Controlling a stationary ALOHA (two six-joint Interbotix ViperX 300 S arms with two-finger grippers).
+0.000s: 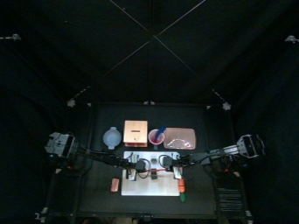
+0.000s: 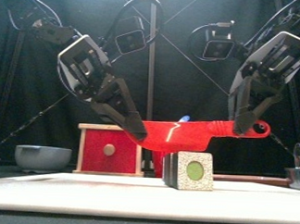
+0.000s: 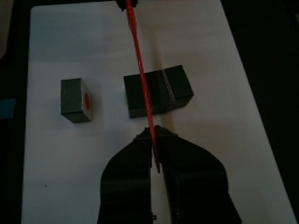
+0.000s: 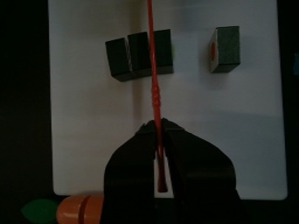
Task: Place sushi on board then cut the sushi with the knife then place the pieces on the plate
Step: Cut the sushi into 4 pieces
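Left gripper (image 2: pixel 132 126), knife (image 2: pixel 177 135); box (image 2: pixel 108 149) behind sushi (image 2: pixel 188 171)

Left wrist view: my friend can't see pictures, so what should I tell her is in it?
The left gripper is shut on a thin red knife, which stretches out over a dark green sushi roll on the white cutting board. One separate sushi piece lies apart beside the roll.

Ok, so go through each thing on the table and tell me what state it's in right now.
Sushi roll: on the white board, its blocks together.
Separate piece: on the board, apart from the roll.
Red knife: held level at both ends, above the roll.
Left gripper: shut on the knife.
Right gripper: shut on the knife.
Wooden box: drawer looks shut.
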